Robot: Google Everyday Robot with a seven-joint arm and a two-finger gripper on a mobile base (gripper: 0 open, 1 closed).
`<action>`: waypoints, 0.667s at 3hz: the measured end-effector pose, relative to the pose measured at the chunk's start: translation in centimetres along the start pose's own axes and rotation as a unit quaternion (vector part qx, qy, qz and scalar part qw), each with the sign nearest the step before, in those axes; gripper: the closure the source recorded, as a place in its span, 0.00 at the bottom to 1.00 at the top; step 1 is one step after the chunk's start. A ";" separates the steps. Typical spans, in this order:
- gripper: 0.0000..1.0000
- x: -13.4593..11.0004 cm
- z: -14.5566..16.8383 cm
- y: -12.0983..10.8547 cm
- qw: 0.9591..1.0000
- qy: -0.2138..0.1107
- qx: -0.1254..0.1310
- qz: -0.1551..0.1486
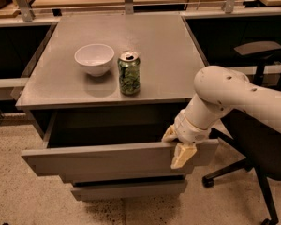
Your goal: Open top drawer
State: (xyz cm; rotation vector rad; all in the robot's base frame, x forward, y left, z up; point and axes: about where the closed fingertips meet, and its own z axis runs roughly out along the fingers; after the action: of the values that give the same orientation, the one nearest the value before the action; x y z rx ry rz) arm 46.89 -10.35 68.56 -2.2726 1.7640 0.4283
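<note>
**A:** Start big. What's the setting?

**B:** A grey bench (pixel 178 46) fills the middle of the view. The top drawer (pixel 103 158) sits directly under the bench top. It stands partly out, with its flat front panel well clear of the bench's front edge and a dark gap showing the tray behind it. Two slimmer lower drawer fronts (pixel 129 189) sit beneath it, both closer in under the bench.

**A:** And the robot?

**B:** Its white arm (pixel 234 95) reaches in from beside the bench's right side and bends down toward the bench's front right corner. An office chair (pixel 267 149) stands just beyond that same side of the bench, partly behind the arm.

**A:** Anything on top?

**B:** A white bowl (pixel 94 58) and a green can (pixel 129 73) stand side by side near the bench's front edge, left of centre. Neither is touched.

**A:** The claw?

**B:** The claw (pixel 175 148) is at the right end of the drawer's front panel. It's narrowed onto the panel's upper lip, with one finger hanging down the outer face and the other tucked behind the edge.

**A:** So which step is this?

**B:** I'd say it's mid-pull. The drawer is open some way but probably not to its full travel.

**A:** What does the next move call for?

**B:** A straight draw away from the bench, level with the runners. The hold is off-centre, so any sideways drift could skew the drawer or let the lip slip free.
</note>
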 end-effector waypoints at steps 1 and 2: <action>0.46 0.0 0.0 0.0 1.000 0.000 0.000 0.000; 0.44 -2.6 -1.9 3.4 1.000 -0.006 -0.011 -0.019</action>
State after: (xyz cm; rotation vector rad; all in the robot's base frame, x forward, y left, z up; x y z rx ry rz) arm 43.13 -9.54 71.27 -2.3111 1.7155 0.4550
